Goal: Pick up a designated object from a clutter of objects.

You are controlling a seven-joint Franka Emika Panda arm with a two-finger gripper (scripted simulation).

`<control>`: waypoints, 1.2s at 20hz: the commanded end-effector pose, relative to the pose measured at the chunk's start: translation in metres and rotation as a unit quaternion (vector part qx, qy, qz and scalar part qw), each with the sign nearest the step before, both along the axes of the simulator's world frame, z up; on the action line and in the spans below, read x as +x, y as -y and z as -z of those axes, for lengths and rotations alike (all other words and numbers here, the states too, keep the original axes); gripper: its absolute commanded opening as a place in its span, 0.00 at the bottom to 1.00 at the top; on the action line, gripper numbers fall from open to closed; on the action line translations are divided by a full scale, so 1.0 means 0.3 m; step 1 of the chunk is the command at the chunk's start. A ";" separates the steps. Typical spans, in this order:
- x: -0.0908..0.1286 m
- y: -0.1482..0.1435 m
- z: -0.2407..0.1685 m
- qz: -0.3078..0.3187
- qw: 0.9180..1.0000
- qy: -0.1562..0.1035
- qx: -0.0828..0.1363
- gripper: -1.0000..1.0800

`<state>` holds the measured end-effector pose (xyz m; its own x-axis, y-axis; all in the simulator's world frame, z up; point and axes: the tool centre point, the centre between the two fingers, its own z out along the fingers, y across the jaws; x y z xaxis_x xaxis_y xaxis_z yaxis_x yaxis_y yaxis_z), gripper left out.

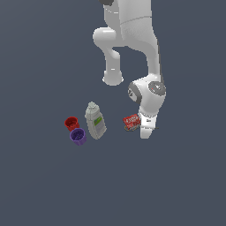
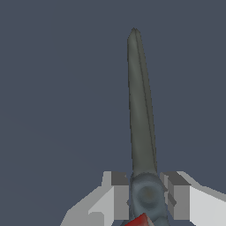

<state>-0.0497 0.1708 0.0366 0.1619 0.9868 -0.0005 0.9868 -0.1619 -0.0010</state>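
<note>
The designated scissors lie between my fingers, with a small flat red packet [image 1: 131, 122] with white lettering tilted on top of their handles, right against the side of my hand that faces the exterior view's left. My gripper [image 1: 145, 132] points down just to the exterior view's right of it. In the wrist view the two grey fingers [image 2: 120, 196] stand apart, with a red corner of the packet [image 2: 139, 220] at the frame's edge between them. The rest of the clutter lies to the exterior view's left: a grey-white bottle with a green label [image 1: 95, 121], a red cup [image 1: 71, 123] and a purple cup [image 1: 78, 136].
The arm's white base [image 1: 113, 77] stands behind the clutter. In the wrist view a long narrow grey-green shape [image 2: 140, 110] runs away from between the fingers; it is the blades of the scissors. The floor is plain dark grey-blue [image 1: 176, 185].
</note>
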 end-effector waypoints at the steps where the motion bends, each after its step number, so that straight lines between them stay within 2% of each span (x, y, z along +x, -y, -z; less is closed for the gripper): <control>1: -0.005 0.025 -0.044 0.000 1.000 0.001 0.000 0.00; 12: -0.045 0.184 -0.319 0.000 1.000 0.001 0.000 0.00; 24: -0.092 0.384 -0.679 0.001 1.000 0.001 0.003 0.00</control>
<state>-0.0750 0.0633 0.2258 0.1644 0.9864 0.0033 0.9864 -0.1644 -0.0007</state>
